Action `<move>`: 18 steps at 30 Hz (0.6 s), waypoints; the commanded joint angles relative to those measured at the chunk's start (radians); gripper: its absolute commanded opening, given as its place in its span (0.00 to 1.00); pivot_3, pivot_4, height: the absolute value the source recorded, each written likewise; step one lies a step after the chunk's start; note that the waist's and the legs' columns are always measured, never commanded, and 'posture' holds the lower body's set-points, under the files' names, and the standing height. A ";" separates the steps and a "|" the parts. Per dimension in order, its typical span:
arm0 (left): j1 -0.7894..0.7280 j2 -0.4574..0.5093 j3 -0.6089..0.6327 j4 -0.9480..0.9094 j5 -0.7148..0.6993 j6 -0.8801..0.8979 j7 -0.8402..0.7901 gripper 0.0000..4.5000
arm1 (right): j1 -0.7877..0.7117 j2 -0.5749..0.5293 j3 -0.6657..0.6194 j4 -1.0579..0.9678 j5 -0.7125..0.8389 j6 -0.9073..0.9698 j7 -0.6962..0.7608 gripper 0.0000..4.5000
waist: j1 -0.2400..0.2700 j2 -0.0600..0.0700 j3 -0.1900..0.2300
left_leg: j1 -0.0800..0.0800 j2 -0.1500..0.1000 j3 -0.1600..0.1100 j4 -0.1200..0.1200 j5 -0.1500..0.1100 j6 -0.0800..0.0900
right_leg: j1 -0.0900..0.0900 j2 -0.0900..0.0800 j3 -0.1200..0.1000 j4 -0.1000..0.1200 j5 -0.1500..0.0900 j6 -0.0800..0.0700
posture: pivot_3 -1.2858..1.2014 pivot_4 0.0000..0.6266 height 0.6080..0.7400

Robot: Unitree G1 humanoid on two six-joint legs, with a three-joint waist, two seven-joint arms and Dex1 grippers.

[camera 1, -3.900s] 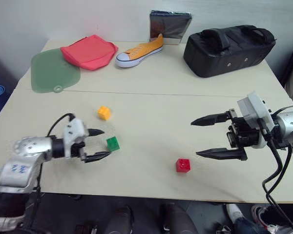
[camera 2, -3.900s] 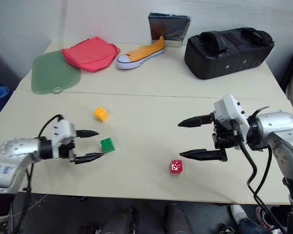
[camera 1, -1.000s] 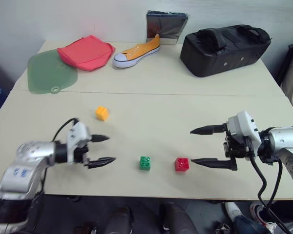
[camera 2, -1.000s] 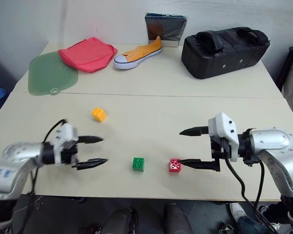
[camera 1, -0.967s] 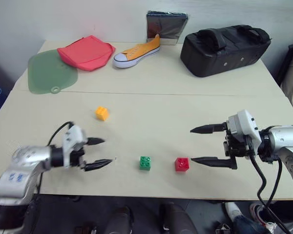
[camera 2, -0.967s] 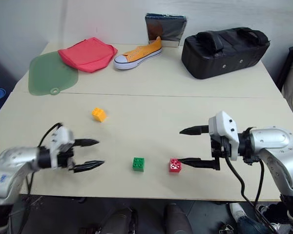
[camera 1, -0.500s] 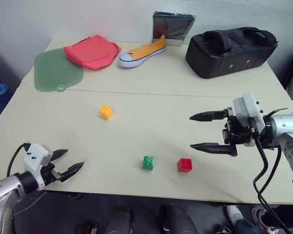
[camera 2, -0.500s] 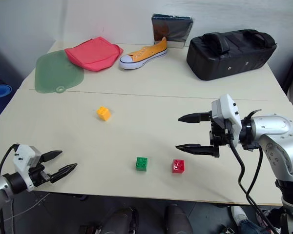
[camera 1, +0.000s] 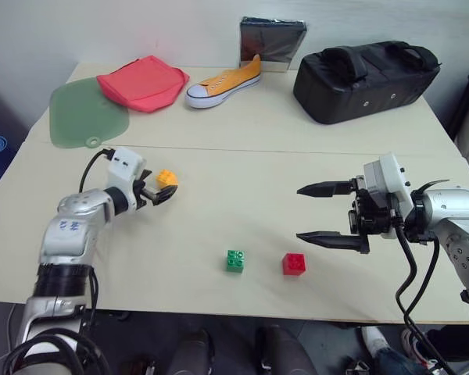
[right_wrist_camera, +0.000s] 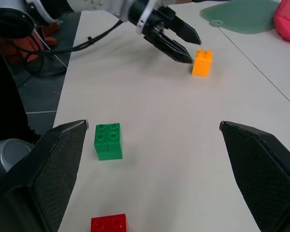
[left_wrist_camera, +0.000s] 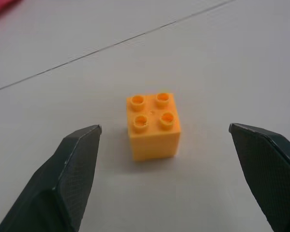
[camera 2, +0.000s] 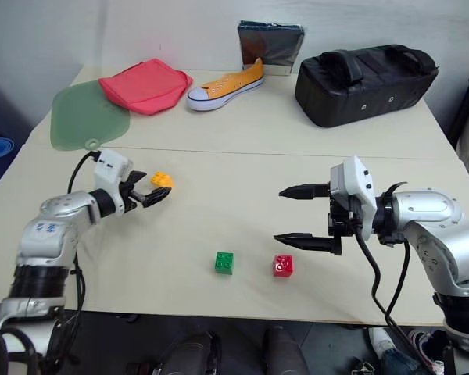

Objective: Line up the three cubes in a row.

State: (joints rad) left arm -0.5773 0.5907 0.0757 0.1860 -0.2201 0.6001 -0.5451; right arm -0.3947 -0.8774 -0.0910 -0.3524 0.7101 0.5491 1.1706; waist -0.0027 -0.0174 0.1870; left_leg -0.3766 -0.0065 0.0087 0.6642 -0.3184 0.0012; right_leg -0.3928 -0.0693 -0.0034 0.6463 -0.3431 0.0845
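The left gripper (camera 1: 162, 191) is pointing straight at the yellow-orange cube (left_wrist_camera: 152, 126), its fingers (left_wrist_camera: 67, 179) spread wide and holding nothing, with the cube sitting on the table (camera 1: 242, 117) just ahead of the tips and squarely in line with the gap between them, not yet touched. The cube is lying well apart from the other two: the green cube (camera 1: 235, 261) and the red cube (camera 1: 294, 264) are resting side by side near the table's front edge, a small gap between them. The right gripper (camera 1: 311, 212) is hanging above the table beyond the red cube, its fingers also wide open and empty. The left arm is clearly the nearer one, and a short forward reach would likely put the yellow-orange cube between its fingers.
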 commanded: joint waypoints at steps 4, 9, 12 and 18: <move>-0.153 -0.061 -0.051 0.219 0.076 -0.085 0.033 0.99 | -0.003 0.002 -0.026 -0.031 0.011 -0.002 -0.019 1.00 | 0.004 0.000 0.000 | -0.001 0.000 0.000 0.001 0.000 0.000 | 0.000 0.000 0.000 0.000 0.000 0.000 | 0.52 0.24 1.00; -0.204 -0.088 -0.054 0.319 0.099 -0.127 0.041 0.95 | 0.013 0.000 -0.031 -0.046 0.016 -0.003 -0.031 1.00 | 0.003 0.000 0.000 | -0.002 0.000 0.000 0.001 0.001 -0.001 | -0.001 0.000 0.000 0.000 0.000 0.001 | 0.52 0.24 1.00; -0.211 -0.082 -0.052 0.343 0.105 -0.133 0.031 0.82 | 0.021 -0.004 -0.035 -0.049 0.016 -0.004 -0.034 1.00 | 0.001 0.000 0.000 | -0.002 0.000 0.000 0.002 0.001 -0.001 | -0.001 0.000 0.000 0.001 0.000 0.001 | 0.52 0.24 1.00; -0.212 -0.073 -0.058 0.359 0.119 -0.128 0.012 0.42 | 0.026 -0.005 -0.039 -0.051 0.016 -0.004 -0.039 1.00 | 0.003 -0.001 0.000 | -0.002 0.000 0.000 0.002 0.001 -0.001 | -0.001 0.000 0.000 0.001 0.000 0.001 | 0.52 0.24 1.00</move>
State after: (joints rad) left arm -0.7779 0.5037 0.0134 0.5567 -0.1098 0.4767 -0.5240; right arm -0.3683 -0.8769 -0.0930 -0.3711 0.7115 0.5491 1.1342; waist 0.0005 -0.0179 0.1872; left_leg -0.3783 -0.0065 0.0086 0.6664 -0.3176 -0.0001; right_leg -0.3939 -0.0693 -0.0036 0.6469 -0.3426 0.0854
